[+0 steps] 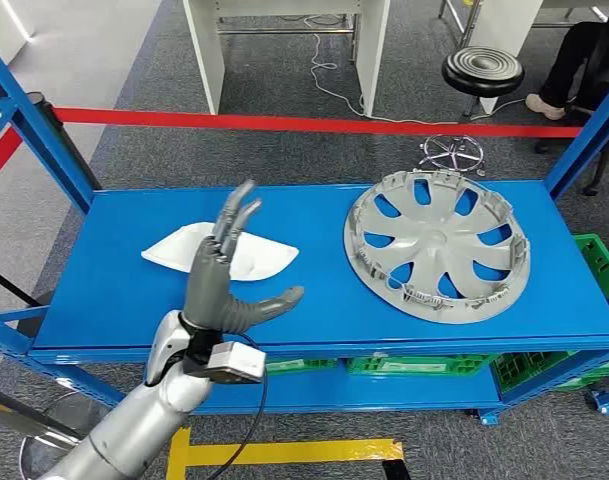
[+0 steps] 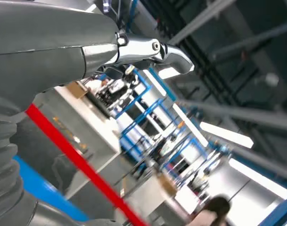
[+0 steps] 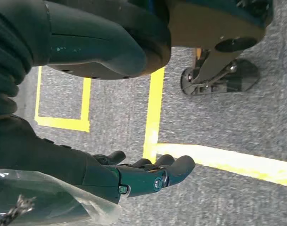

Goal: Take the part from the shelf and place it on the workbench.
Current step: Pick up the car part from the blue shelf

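A flat white part [image 1: 267, 258] lies on the left half of the blue shelf [image 1: 316, 300]. A silver wheel cover [image 1: 437, 245] lies face down on the right half. My left hand [image 1: 224, 272] is raised over the shelf's front edge, just in front of the white part, fingers spread upward and thumb pointing right, holding nothing. The left wrist view shows that hand [image 2: 63, 47] with its fingers stretched out against the ceiling lights. My right hand [image 3: 135, 176] hangs over grey carpet with its fingers extended and nothing in them.
Blue uprights [image 1: 37, 125] stand at both ends of the shelf. Green crates [image 1: 527, 368] sit on the level below. Behind the shelf are a red floor line [image 1: 286, 123], a white table [image 1: 286, 45], a black stool [image 1: 482, 70] and a seated person's leg [image 1: 565, 70].
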Robot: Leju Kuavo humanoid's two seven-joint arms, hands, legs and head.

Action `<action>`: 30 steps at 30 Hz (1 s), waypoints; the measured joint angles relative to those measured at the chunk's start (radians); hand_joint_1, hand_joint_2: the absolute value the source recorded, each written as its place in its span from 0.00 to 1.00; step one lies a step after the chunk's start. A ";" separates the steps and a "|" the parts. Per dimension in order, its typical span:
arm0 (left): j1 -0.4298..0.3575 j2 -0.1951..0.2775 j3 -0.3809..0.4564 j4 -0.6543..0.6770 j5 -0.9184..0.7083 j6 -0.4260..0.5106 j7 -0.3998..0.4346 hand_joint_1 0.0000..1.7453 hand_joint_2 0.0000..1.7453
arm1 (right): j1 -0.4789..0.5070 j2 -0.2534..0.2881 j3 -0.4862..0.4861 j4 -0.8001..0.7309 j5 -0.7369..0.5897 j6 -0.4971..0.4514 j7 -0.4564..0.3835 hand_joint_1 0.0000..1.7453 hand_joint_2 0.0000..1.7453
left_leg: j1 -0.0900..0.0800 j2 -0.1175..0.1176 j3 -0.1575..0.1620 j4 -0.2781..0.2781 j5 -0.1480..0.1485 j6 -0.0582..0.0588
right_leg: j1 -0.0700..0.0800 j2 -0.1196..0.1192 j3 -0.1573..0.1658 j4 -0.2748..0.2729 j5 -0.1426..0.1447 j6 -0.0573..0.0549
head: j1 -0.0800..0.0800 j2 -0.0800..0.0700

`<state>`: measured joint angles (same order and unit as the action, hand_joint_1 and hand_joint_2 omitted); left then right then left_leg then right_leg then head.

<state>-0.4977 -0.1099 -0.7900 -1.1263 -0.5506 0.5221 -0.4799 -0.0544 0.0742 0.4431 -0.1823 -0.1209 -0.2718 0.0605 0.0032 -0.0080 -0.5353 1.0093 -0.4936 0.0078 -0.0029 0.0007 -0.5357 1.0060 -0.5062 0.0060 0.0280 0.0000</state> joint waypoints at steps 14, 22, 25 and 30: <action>-0.088 -0.042 -0.046 0.260 -0.120 0.001 0.069 0.00 1.00 | -0.011 -0.003 0.037 0.000 0.038 0.058 -0.005 0.00 1.00 | 0.000 0.000 0.000 0.000 0.000 0.000 | 0.000 -0.001 0.000 0.000 0.000 0.000 | 0.000 0.000; -0.162 -0.074 -0.059 0.461 -0.148 -0.028 0.092 0.00 0.00 | -0.017 -0.003 0.066 0.000 0.064 0.084 0.012 0.00 0.25 | 0.000 0.000 0.000 0.000 0.000 0.000 | 0.000 -0.001 0.000 0.000 0.000 0.000 | 0.000 0.000; -0.184 -0.083 -0.059 0.514 -0.152 -0.024 0.110 0.00 0.00 | -0.017 -0.003 0.072 0.000 0.070 0.108 0.018 0.00 0.00 | 0.000 0.000 0.000 0.000 0.000 0.000 | 0.000 -0.001 0.000 0.000 0.000 0.000 | 0.000 0.000; -0.217 -0.097 -0.054 0.585 -0.167 0.003 0.136 0.00 0.00 | -0.017 -0.003 0.090 0.000 0.093 0.127 0.022 0.00 0.00 | 0.000 0.000 -0.001 0.000 0.000 0.000 | 0.000 -0.001 0.000 0.000 0.000 0.000 | 0.000 0.000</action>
<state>-0.7148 -0.2066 -0.8445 -0.5413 -0.7180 0.5250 -0.3437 -0.0715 0.0713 0.5332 -0.1820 -0.0279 -0.1446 0.0821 0.0032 -0.0080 -0.5359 1.0094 -0.4935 0.0078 -0.0028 -0.0003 -0.5357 1.0064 -0.5060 0.0062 0.0282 0.0000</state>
